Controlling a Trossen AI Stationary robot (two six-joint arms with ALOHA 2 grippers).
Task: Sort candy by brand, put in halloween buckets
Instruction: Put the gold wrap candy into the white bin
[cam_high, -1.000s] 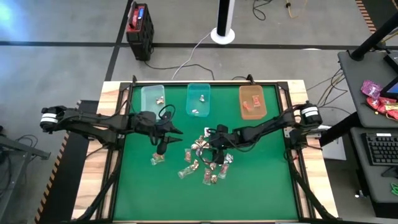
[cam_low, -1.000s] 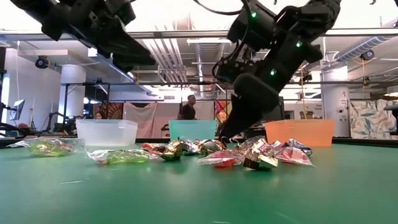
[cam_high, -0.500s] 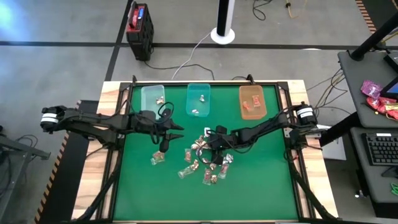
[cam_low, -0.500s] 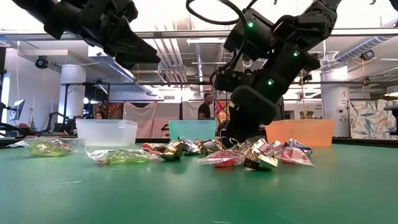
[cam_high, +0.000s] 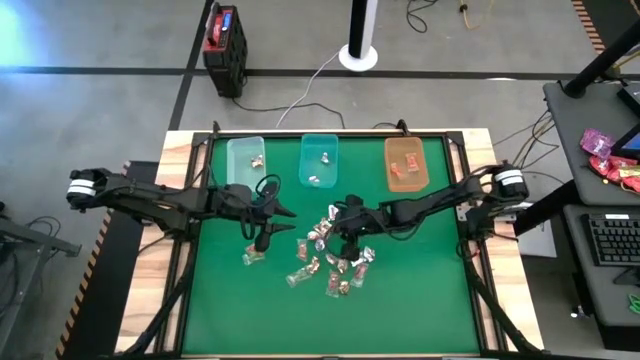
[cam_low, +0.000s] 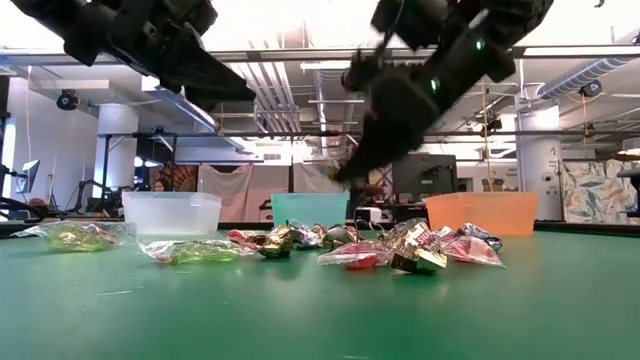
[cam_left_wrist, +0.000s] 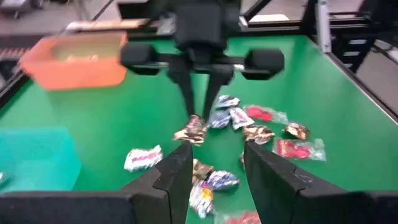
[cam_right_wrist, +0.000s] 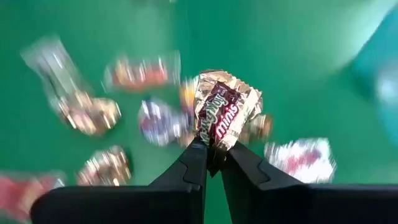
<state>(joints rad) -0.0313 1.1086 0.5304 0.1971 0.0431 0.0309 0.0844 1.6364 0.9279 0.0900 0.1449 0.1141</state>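
A small gold-and-brown wrapped candy (cam_right_wrist: 219, 112) is pinched between the closed fingers of the right gripper (cam_right_wrist: 213, 163), lifted above the candy pile (cam_high: 325, 262). It should be carried level (grip firm) to its matching bin. The left gripper (cam_left_wrist: 214, 163) hovers empty, fingers parted.

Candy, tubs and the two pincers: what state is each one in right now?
Right pincer: shut on a gold-brown candy, lifted above the pile.
Left pincer: open, empty, hovering beside the pile.
Candy pile: loose on the green table.
Clear-green bucket: holds a candy or two.
Teal bucket: holds two candies.
Orange bucket: holds red candies.
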